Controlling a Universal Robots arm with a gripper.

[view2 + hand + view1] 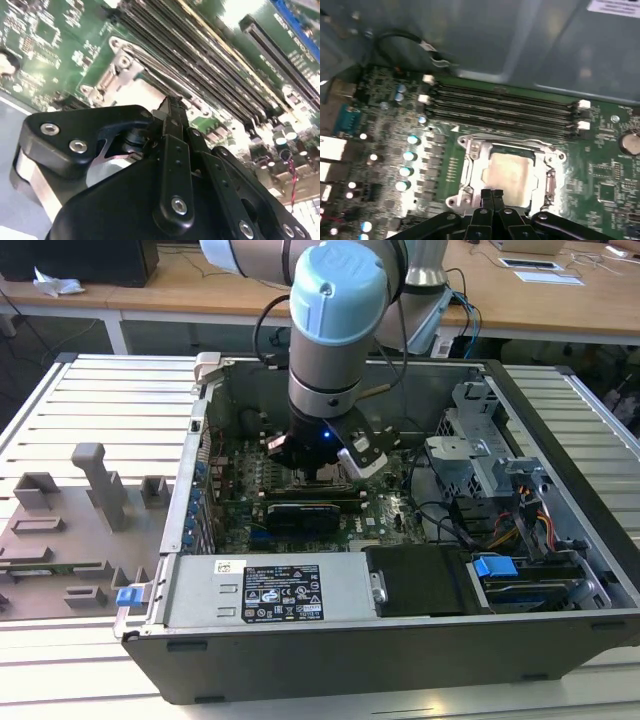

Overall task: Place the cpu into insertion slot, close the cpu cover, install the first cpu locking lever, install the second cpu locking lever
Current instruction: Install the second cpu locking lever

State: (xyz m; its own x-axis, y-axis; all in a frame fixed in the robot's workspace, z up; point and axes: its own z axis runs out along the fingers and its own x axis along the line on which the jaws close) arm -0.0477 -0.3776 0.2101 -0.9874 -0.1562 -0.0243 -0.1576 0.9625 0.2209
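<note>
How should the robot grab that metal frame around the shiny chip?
Probably by a thin side bar of the cpu cover, coming straight down from above. It lies flat around the cpu, so only its narrow edges offer a pinch, and the memory slots crowd two opposite sides. The tool is at one of those crowded edges.

**Colours inside the open computer case**

A green motherboard (pixel 600 170) carries long black memory slots (pixel 505 107) with white end clips. At its middle, a silvery-tan cpu (pixel 507 175) sits inside a pale silver metal frame (pixel 470 172). The hand (pixel 492 200) is matte black with silver screw heads. The arm (pixel 335 310) is light blue and grey. The case (pixel 350 640) is dark grey, on a pale slatted surface (pixel 90 400).
</note>
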